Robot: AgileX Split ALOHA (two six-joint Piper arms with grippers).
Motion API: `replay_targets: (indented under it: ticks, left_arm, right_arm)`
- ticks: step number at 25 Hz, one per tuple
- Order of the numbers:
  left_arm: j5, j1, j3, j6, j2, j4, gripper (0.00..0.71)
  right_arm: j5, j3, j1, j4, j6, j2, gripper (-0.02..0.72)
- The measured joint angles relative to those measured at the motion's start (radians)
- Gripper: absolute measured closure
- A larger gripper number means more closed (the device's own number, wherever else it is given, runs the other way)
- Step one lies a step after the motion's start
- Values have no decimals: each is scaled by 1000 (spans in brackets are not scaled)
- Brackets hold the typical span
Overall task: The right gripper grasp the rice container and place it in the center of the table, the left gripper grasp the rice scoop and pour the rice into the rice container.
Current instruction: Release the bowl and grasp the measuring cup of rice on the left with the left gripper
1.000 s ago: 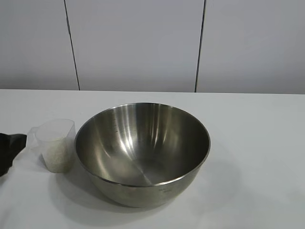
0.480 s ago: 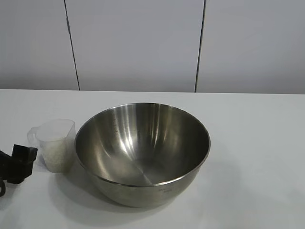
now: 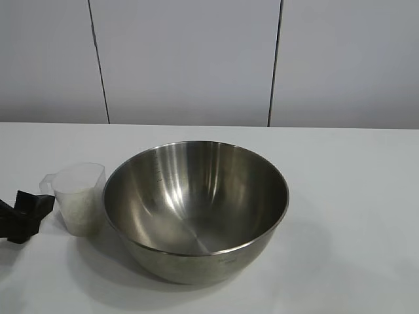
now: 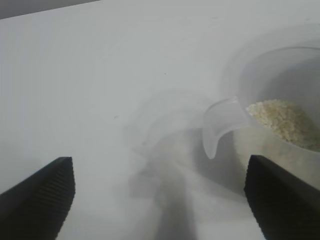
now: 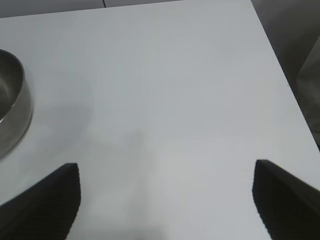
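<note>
While the rice container (image 3: 195, 209) stands mid-table (image 3: 353, 196) | rice scoop (image 3: 80, 199) upright just left of it, rice (image 3: 81, 210) inside | left gripper (image 3: 26, 212) spread wide, empty, just left of scoop | right gripper (image 5: 167, 202) spread wide, empty, right of container

Wall (image 3: 190, 59): plain pale grey panels behind the table, flat and unmarked. Two thin dark vertical seams (image 3: 98, 62) split it into three panels, the middle one widest; both seams run down to the table's far edge.

Table (image 3: 353, 196): white, matte top, filling the lower part of the exterior view; far edge straight and level against the wall.

Light: soft, from above; faint diffuse shadows on the tabletop, no hard edges.

Floor (image 5: 295, 45): a dark grey strip past the table's side edge in the right wrist view; detail cannot be made out.
</note>
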Motion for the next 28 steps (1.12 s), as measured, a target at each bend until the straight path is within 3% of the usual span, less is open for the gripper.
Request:
replay_targets:
  ticks: [20,25,28]
  left_arm:
    - [1,0,-136,-12,2,5,61]
    - [3,0,-155,-38,2,5,188]
    - [3,0,-163,-42,2,5,334]
  right_arm:
    - [-1,0,0,0,0,0,64]
    - [-1,0,0,0,0,0,64]
    - [-1,0,0,0,0,0,64]
